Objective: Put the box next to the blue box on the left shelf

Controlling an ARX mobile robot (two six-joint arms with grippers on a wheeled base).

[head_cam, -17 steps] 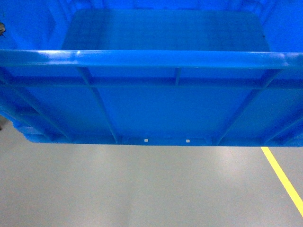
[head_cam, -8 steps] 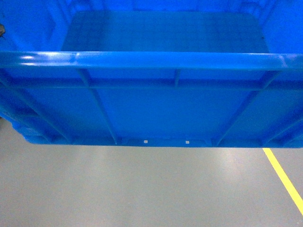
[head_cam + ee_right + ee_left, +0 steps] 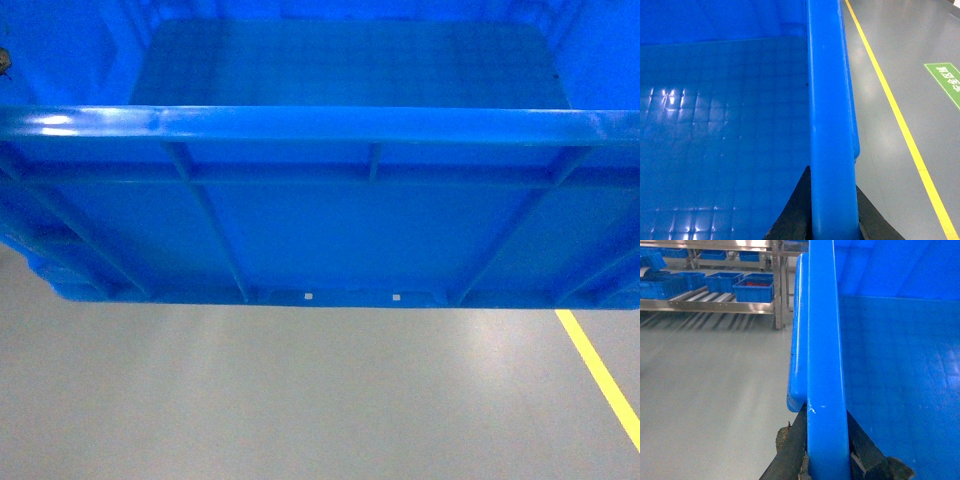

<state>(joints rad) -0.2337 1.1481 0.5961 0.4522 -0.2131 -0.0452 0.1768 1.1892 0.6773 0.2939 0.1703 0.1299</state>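
Observation:
The box (image 3: 340, 230), a large bright-blue open crate, fills the upper head view and hangs above the grey floor. My left gripper (image 3: 826, 450) is shut on its left rim (image 3: 825, 365), one dark finger on each side of the wall. At the opposite wall, my right gripper (image 3: 832, 210) is shut on the right rim (image 3: 832, 100) in the same way. The left shelf (image 3: 715, 304), a roller rack with a shiny front lip, stands far off at the upper left of the left wrist view. Several small blue boxes (image 3: 752, 290) sit on it; I cannot tell which is the task's blue box.
A yellow floor line (image 3: 600, 375) runs along the right, also the yellow line (image 3: 895, 115) beside the crate. A green floor marking (image 3: 947, 82) lies beyond it. A steel shelf post (image 3: 779, 285) stands beside the crate's rim. Grey floor stretches between me and the rack.
The crate stays held the same way. The floor beneath it has shifted slightly, and a dark patch at the left edge of the head view no longer shows.

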